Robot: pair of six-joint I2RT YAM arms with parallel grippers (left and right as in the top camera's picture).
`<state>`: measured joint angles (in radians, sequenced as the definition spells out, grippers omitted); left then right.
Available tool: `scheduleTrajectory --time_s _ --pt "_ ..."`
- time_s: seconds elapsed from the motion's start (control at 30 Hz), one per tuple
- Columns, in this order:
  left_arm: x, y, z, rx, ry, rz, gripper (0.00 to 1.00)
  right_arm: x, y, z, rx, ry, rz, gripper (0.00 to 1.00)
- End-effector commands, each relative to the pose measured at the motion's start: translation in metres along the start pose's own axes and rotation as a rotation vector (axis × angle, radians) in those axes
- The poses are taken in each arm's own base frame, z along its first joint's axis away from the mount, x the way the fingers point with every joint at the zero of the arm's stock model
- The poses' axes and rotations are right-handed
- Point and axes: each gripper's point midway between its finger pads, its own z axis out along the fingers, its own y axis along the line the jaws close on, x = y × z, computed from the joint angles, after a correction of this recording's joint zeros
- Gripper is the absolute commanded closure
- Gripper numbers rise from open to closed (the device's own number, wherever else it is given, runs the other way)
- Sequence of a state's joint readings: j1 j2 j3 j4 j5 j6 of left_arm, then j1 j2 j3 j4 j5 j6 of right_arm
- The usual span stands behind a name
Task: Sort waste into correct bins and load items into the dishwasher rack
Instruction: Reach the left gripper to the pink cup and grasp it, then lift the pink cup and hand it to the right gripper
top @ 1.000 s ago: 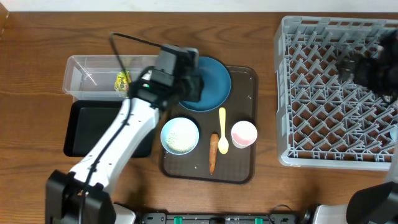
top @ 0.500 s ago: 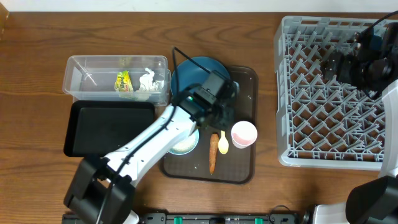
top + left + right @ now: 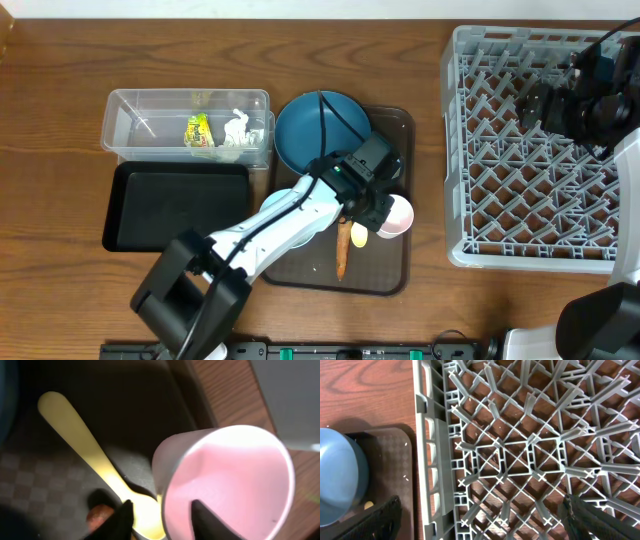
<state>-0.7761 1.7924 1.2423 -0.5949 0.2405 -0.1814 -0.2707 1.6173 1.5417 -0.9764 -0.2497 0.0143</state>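
Observation:
My left gripper [image 3: 380,207] is open at the pink cup [image 3: 399,216] on the brown serving tray. In the left wrist view its jaws [image 3: 162,521] straddle the pink cup's [image 3: 235,480] near wall, one finger inside and one outside. The yellow spoon [image 3: 80,440] and the carrot's tip [image 3: 99,515] lie just left of the cup. From overhead the spoon's bowl [image 3: 358,236] and the carrot [image 3: 343,252] show. The dark blue plate [image 3: 315,128] sits behind. My right gripper [image 3: 560,100] is open and empty over the grey rack [image 3: 530,240]; its wrist view shows the jaws [image 3: 485,520] above the lattice.
The clear tub [image 3: 135,110] holds the green-orange wrapper [image 3: 198,131] and the white tissue [image 3: 238,132]. The black tray [image 3: 175,205] lies in front of it. The brown serving tray [image 3: 385,272] bears scattered rice grains. My left arm covers most of the rice-filled bowl.
My left arm has swung right from the clear tub, over the blue plate, down to the pink cup. The tissue now shows in the tub. The right gripper shifted slightly over the rack.

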Motion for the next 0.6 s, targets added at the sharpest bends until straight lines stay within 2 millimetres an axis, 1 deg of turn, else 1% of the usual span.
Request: scheduleTrajectory --time_s 0.0,0.07,0.13,0.17,0.23,0.3,0.33,0.43,0.5,0.57 --pt "0.002 -0.001 0.005 0.005 0.017 0.015 0.76 0.004 0.001 0.004 0.003 0.015 -0.004 0.01" --pt "0.001 -0.001 0.005 0.006 0.013 0.016 0.85 0.004 0.001 0.004 0.003 0.015 -0.004 0.01" --pt "-0.001 0.000 0.005 0.002 0.007 0.016 0.92 0.004 0.001 0.004 0.003 0.017 -0.004 0.01" --pt "-0.002 0.001 0.005 -0.005 0.003 0.016 0.94 0.004 0.001 0.004 0.003 0.018 -0.003 0.01" --pt "-0.005 0.007 0.003 -0.034 -0.012 0.013 0.94 0.004 0.001 0.004 0.003 0.018 -0.003 0.01" --pt "-0.012 0.015 -0.003 -0.055 -0.042 0.001 0.94 0.004 0.001 0.004 0.004 0.018 -0.004 0.01" --pt "-0.017 0.019 -0.008 -0.054 -0.062 -0.008 0.94 0.004 0.000 0.004 0.008 0.018 -0.004 0.01" --pt "-0.040 0.037 -0.034 -0.058 -0.158 -0.056 0.94 0.004 0.000 0.004 0.010 0.017 -0.004 0.01" --pt "-0.058 0.054 -0.055 -0.059 -0.238 -0.103 0.94 0.004 0.000 0.004 0.010 0.017 -0.004 0.01" --pt "-0.077 0.075 -0.077 -0.048 -0.335 -0.190 0.94 0.003 0.001 0.004 0.006 0.015 -0.005 0.01"
